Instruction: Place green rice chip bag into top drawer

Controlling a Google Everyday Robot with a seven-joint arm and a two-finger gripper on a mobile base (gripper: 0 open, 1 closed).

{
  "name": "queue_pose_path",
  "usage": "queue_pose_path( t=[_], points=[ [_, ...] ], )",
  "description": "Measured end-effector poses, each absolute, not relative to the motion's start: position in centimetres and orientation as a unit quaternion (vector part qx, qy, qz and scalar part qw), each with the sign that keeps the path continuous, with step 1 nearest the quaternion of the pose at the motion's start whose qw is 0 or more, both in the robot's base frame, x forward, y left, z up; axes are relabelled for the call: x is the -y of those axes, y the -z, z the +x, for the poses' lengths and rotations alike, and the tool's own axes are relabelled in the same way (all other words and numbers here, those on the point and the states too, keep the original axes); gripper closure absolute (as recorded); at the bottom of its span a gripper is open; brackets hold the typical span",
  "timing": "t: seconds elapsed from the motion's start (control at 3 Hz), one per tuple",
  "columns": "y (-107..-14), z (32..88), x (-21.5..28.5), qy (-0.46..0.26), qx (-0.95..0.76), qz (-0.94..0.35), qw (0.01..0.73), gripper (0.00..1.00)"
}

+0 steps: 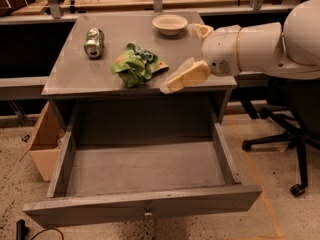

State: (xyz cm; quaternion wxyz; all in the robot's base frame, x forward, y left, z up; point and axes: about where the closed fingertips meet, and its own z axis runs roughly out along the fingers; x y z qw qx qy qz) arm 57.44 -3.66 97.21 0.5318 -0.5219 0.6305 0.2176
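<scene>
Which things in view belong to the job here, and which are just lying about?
Job: green rice chip bag; top drawer, pulled open; gripper, just right of the bag.
Lying about: soda can; bowl; cardboard box.
</scene>
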Motion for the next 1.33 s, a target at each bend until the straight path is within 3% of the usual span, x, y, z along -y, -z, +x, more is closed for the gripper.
queue_pose_path(
  t=[1.33],
  points=[
    [-92.1,66.2,-5.3,-0.177,-0.667,-0.458,0.56,0.0]
  ],
)
